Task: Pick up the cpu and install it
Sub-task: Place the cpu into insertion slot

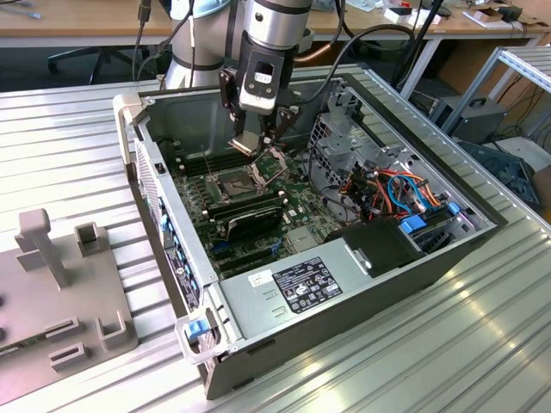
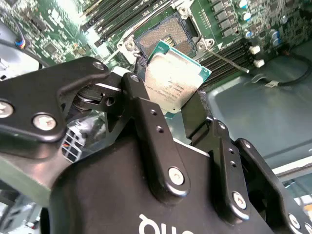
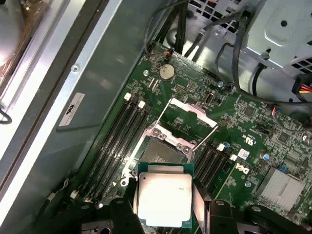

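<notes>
The cpu [image 3: 164, 197] is a flat square chip with a silver-grey top and a green edge. My gripper [image 3: 165, 204] is shut on it, one black finger on each side. In the exterior view the gripper [image 1: 255, 144] hangs inside the open computer case [image 1: 129, 116], holding the cpu [image 1: 245, 144] tilted a little above the motherboard. The dark square socket [image 3: 158, 152] lies just beyond the chip, uncovered, with its shiny retention frame [image 3: 187, 117] swung open behind it. In the second wrist view the cpu [image 2: 175, 80] hovers over the edge of the socket [image 2: 163, 39].
Memory slots [image 3: 114, 141] flank the socket on both sides. A black card [image 1: 245, 219] lies beside the socket, with the power supply [image 1: 301, 284] at the case's front. Coloured cables [image 1: 392, 189] and a drive cage [image 1: 340, 129] fill the exterior view's right. A grey fixture [image 1: 60, 284] stands outside the case.
</notes>
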Tool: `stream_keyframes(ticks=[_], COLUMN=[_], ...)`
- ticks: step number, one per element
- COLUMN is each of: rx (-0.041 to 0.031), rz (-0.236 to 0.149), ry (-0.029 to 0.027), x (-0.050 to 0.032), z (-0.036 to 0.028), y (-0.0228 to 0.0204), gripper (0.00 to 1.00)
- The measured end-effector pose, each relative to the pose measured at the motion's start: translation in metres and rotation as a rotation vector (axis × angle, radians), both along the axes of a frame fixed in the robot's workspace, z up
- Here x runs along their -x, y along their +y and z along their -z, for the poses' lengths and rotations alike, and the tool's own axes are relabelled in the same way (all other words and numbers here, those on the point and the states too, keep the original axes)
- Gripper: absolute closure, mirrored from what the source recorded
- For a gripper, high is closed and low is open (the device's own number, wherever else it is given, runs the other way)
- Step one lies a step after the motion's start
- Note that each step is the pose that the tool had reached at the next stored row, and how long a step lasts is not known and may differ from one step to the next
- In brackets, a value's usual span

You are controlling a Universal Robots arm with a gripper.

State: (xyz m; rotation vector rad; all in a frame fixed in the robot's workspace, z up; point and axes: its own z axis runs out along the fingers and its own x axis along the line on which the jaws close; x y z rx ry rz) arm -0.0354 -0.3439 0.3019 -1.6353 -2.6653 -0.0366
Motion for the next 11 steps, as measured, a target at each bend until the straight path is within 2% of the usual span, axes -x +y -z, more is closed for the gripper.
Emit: stream_keyframes(ticks=[1,7,11], rx=[0.0000,0.0000,-0.0001], rz=[0.037,0.056,0.144], ry=[0.0000,-0.0001,0.0000], x=[0.0000,0.0000,0.0000], z=[0.0005,0.0007,0.0016], y=[0.0000,0.0000,0.0000], gripper=[0.45,0.45,0.45])
